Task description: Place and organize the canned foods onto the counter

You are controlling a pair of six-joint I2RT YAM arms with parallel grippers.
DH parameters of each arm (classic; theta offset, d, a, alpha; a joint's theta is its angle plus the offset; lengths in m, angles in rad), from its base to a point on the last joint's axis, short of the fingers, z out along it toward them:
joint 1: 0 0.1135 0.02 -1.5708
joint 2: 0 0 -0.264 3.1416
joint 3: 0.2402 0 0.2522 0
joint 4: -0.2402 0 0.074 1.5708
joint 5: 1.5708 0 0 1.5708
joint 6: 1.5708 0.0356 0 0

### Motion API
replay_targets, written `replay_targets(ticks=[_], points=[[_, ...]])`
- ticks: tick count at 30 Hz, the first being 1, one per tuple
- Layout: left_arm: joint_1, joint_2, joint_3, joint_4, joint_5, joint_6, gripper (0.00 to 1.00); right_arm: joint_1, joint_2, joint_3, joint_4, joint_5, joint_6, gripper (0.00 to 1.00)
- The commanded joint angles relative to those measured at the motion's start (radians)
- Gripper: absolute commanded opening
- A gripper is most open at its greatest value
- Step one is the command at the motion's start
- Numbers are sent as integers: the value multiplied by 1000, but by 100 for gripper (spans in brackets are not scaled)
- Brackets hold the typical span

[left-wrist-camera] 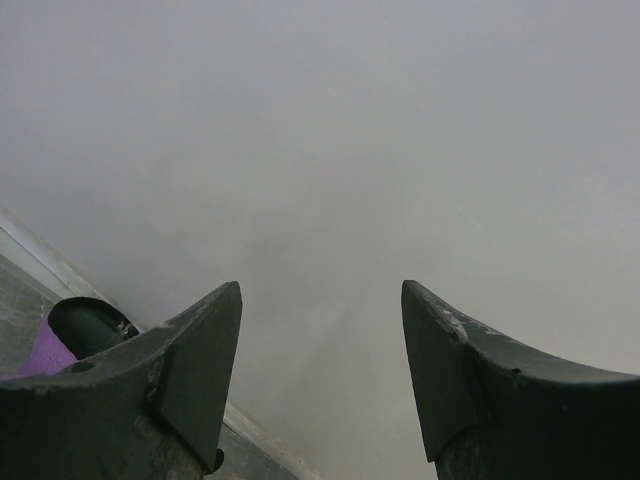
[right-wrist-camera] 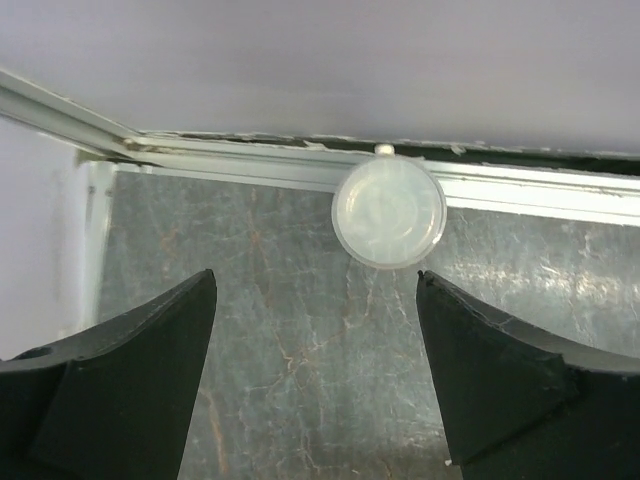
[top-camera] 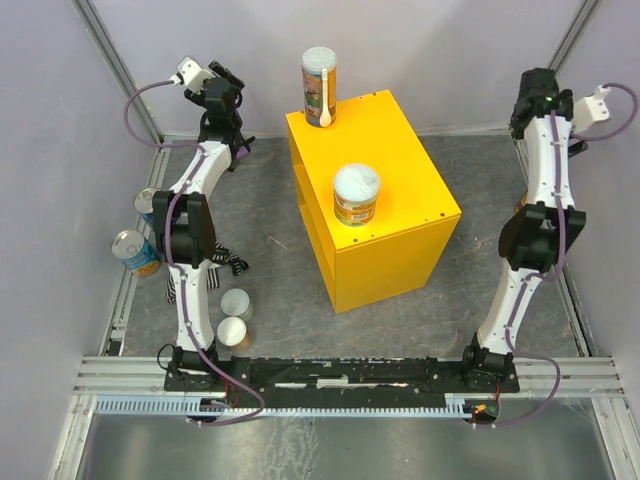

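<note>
While the left gripper (left-wrist-camera: 320,300) and right gripper (right-wrist-camera: 316,290) both hang empty, fingers apart, a tall colourful tube (top-camera: 320,85) and a white-lidded orange tub (top-camera: 356,195) stand upright atop the bright yellow box-shaped counter (top-camera: 400,145).

blue tin (top-camera: 146,201) — half behind left arm (top-camera: 188,235) | purple cloth (left-wrist-camera: 44,353) — perhaps, cut off at edge

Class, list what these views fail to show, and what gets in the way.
Top view: a blue tin is half hidden by the left arm.
Right wrist view: a pale round thing by the rail shows only one face, no label.
Left wrist view: the purple cloth is cut off by a finger.
</note>
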Motion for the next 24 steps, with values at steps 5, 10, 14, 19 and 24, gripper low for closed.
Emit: replay_targets(ticks=[5,10,14,19,24], points=[[8,75,147,-28,23,-5,72,56,106,194,-363,215,253,98],[14,130,201,-34,39,-26,72,67,67,116,-361,225,311,96],[16,163,240,-38,51,-41,72,114,38,61,-351,263,324,92],[20,183,261,-43,66,-70,72,142,42,60,-406,322,329,91],[22,187,258,-43,76,-85,72,145,2,72,-194,375,-64,88]])
